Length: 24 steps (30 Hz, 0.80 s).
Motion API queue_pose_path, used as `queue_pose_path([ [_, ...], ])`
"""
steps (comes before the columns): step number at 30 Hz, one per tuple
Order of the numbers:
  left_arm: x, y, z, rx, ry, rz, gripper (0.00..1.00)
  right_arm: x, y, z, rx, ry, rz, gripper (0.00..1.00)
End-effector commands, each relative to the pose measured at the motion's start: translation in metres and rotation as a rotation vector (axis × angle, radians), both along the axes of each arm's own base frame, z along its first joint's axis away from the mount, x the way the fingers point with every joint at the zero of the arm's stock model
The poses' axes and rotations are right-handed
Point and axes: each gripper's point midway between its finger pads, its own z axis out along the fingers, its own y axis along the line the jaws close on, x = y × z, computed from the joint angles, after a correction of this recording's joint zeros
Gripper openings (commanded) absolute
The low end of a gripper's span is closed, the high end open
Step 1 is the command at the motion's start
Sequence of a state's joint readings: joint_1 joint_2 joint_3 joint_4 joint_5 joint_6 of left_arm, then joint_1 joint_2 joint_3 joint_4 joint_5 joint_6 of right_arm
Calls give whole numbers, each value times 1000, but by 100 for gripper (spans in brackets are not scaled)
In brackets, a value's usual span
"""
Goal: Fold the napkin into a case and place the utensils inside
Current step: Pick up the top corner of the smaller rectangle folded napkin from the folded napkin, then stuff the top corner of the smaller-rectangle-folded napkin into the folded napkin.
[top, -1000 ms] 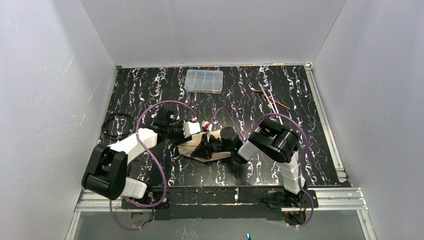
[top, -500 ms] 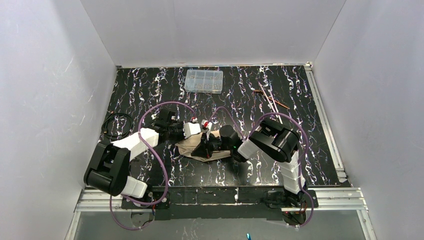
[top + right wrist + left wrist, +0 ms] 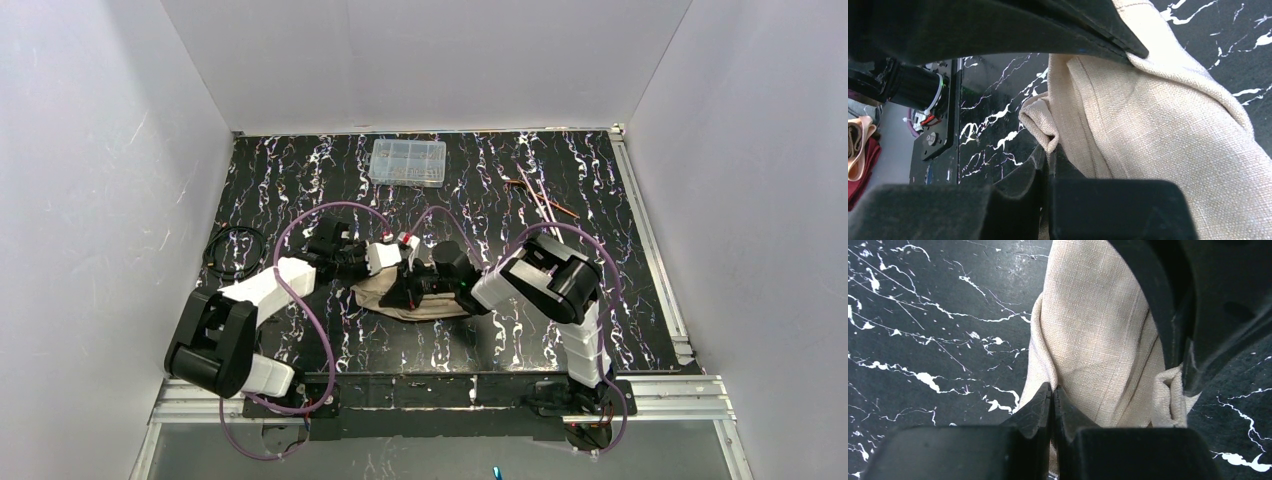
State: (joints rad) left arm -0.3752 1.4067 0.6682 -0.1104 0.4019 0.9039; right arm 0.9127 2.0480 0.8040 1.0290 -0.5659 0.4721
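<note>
The left end effector [image 3: 1052, 391] and right end effector [image 3: 1049, 150] each pinch an edge of the napkin [image 3: 1098, 340] lying between them.

Two pincers are meeting at one beige-tan napkin [image 3: 432, 308]: the left pincer [image 3: 1053, 395] and the right pincer [image 3: 1048, 152]. One clear plastic compartment box [image 3: 407, 162] is sitting well beyond them. A small cluster of copper-coloured utensils [image 3: 541, 200] is lying far beyond the right pincer, too thin to count surely. One coil of black cable [image 3: 233, 250] is resting well outside the left pincer.
</note>
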Motion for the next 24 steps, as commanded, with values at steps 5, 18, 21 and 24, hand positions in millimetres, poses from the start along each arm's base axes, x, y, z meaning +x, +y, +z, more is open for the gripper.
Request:
queue_pose_path([
  [5, -10, -8, 11, -67, 1, -7, 0, 23, 3, 28, 0, 26, -37, 1],
  [18, -18, -10, 10, -83, 18, -21, 0, 38, 7, 43, 13, 49, -41, 1],
  [21, -20, -10, 10, -86, 25, -19, 0, 41, 7, 33, -8, 83, -51, 1],
  [24, -22, -10, 10, -89, 32, -21, 0, 46, 8, 29, -16, 95, -68, 1],
])
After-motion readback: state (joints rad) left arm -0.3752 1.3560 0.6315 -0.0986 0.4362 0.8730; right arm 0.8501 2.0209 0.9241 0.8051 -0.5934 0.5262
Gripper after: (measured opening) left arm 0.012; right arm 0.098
